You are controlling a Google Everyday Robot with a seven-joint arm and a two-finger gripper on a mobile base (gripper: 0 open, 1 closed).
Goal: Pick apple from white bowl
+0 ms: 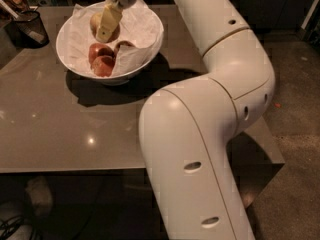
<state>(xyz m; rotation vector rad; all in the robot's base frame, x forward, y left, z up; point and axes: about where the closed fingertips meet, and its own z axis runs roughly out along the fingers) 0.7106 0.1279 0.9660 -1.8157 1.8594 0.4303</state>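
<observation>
Golden apple (94, 23) found clamped between gripper (106, 30) fingers, 12 o'clock in white bowl (147, 56); grasp judged done; lift-clear outstanding.

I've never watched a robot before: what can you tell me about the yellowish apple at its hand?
The apple is round, smooth, golden-yellow with a reddish-brown blush. The hand grips it, one pale finger crossing its front. It is held over the white bowl, close above smaller red apples lying on crumpled paper.
</observation>
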